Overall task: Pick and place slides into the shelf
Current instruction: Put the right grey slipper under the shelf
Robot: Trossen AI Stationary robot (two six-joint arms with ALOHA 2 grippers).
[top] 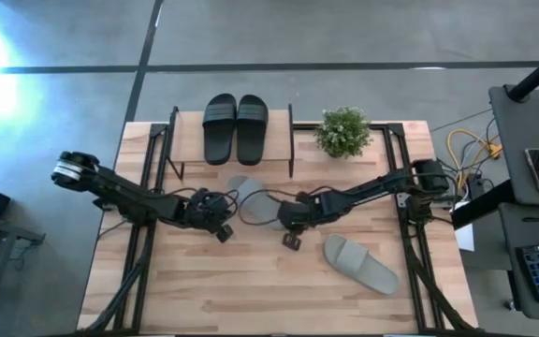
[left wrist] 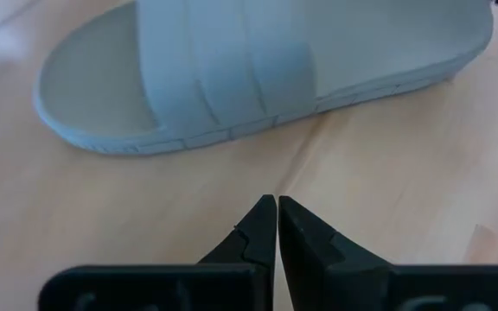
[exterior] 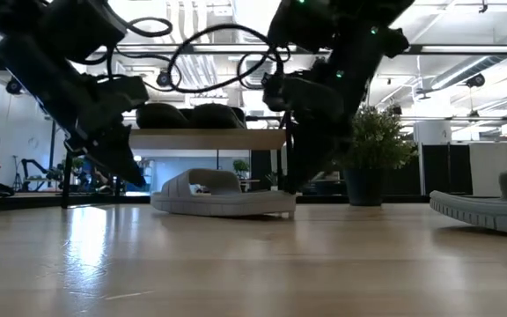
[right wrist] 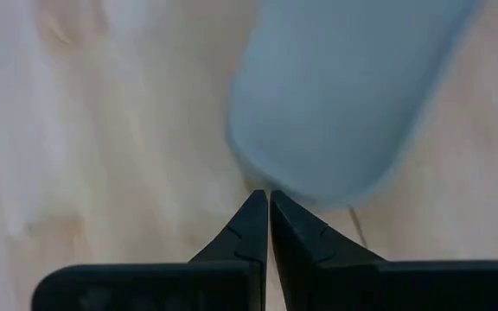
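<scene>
The shelf [top: 187,140] stands at the table's far side, and the black pair of slides [top: 236,126] lies on its top board. One light grey slide [top: 251,198] lies sole-down on the table in front of the shelf, between both grippers. My left gripper [left wrist: 277,200] is shut, a short way from that slide's long side [left wrist: 232,130], touching nothing. My right gripper [right wrist: 269,194] is shut, its tips at the slide's rounded end [right wrist: 318,164]. A second grey slide [top: 361,264] lies on the table's near right part. My right gripper's shut fingertips [right wrist: 258,212] stand right at the rim of the grey slide's rounded end [right wrist: 271,183], coming down from above. I cannot tell whether they touch it. The slide lies flat on the table.
A small potted plant [top: 342,131] stands to the right of the shelf. Black metal frames [top: 157,159] run along the table's left and right sides. Bare wood [top: 251,290] shows along the near edge. Cables hang over the table in the low view [exterior: 209,53].
</scene>
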